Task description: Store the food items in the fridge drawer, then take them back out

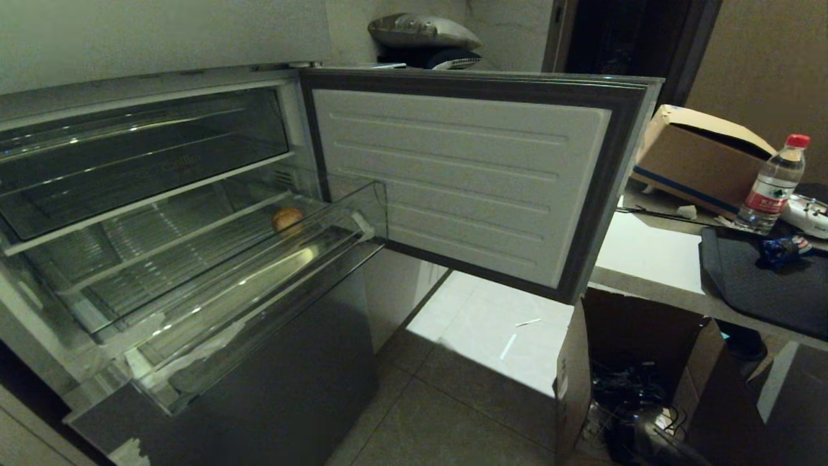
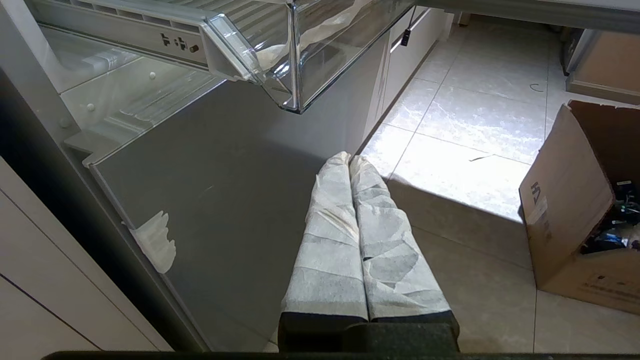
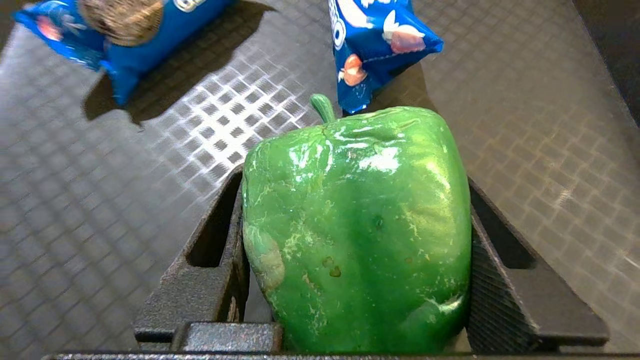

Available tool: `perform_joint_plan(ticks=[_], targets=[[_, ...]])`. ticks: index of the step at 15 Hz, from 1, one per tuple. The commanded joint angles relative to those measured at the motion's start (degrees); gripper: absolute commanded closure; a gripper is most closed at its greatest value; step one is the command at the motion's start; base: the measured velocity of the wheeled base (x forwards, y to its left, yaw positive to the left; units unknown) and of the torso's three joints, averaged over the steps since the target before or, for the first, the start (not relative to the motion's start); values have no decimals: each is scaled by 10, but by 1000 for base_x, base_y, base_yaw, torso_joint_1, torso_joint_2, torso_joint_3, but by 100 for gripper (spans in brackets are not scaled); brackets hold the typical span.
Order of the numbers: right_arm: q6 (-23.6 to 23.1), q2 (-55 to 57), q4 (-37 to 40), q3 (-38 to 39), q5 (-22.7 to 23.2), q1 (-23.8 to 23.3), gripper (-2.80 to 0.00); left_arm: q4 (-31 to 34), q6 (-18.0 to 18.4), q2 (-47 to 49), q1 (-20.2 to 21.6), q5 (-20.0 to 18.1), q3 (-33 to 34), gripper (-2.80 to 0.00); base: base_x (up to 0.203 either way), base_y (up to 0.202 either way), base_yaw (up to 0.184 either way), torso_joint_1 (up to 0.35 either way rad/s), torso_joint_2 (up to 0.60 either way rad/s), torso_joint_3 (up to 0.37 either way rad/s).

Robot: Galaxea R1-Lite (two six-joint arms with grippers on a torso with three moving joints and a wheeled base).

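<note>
Neither arm appears in your head view. There the small round tan-brown potato-like lump lies on the ribbed floor of the pulled-out clear plastic fridge drawer, near its right wall. Only your right wrist view shows the glossy green bell pepper, whose lower end is cut off: the black right gripper is clamped on its sides, above a dark embossed mat bearing two blue snack packets. The cloth-wrapped left gripper, fingers pressed together, hangs below the drawer's corner.
</note>
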Motion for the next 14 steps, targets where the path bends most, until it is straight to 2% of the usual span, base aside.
perform_joint_plan(ticks=[1, 6, 10, 12, 14], targets=[[-1, -66, 5, 22, -3, 0, 0, 0, -1, 1, 0, 0, 0, 0, 0, 0, 0, 0, 0, 0], [-6, -317, 80, 136, 14, 2, 0, 0, 0, 1, 0, 0, 0, 0, 0, 0, 0, 0, 0, 0], [-7, -577, 99, 286, 41, 37, 0, 0, 0, 1, 0, 0, 0, 0, 0, 0, 0, 0, 0, 0], [-7, -694, 104, 412, 43, 91, 0, 0, 0, 1, 0, 0, 0, 0, 0, 0, 0, 0, 0, 0], [-9, -799, 121, 498, 26, 185, 0, 0, 0, 1, 0, 0, 0, 0, 0, 0, 0, 0, 0, 0]])
